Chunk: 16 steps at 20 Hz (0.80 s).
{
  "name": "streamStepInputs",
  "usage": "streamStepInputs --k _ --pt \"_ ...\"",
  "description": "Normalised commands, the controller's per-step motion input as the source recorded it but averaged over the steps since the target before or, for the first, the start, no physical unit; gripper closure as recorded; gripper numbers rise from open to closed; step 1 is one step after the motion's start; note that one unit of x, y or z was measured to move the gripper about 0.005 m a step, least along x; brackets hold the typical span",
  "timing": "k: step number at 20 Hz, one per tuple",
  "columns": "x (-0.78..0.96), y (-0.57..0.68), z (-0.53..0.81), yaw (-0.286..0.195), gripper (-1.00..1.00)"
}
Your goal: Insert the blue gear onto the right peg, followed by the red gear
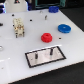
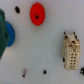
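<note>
The blue gear [image 1: 63, 28] lies flat on the white table at the exterior view's right. The red gear [image 1: 46, 37] lies flat a little to its left, nearer the plate. The grey, black-rimmed plate [image 1: 56, 56] sits in front of them with two dark pins. The right peg [image 1: 50, 50] is the taller one and stands bare. In the wrist view the red gear [image 2: 36, 12] shows whole. The blue gear [image 2: 10, 36] is at the picture's edge, partly covered by a dark teal shape [image 2: 2, 30]. My gripper shows only as that dark teal shape.
A beige block with dark pins [image 1: 18, 27] stands on the table at the exterior view's left; it also shows in the wrist view [image 2: 70, 50]. Small dark spots [image 1: 46, 16] dot the table. Dark blue items [image 1: 53, 8] lie at the far edge.
</note>
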Motion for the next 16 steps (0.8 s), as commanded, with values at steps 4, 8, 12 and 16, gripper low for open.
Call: streamStepInputs --k 4,8,12,16 --pt "-0.48 0.66 0.00 0.000 -1.00" --pt "-0.49 0.70 0.00 0.000 -1.00" --pt "-0.43 0.73 -0.03 0.000 -1.00" --pt "-0.33 0.71 -0.15 0.000 -1.00"
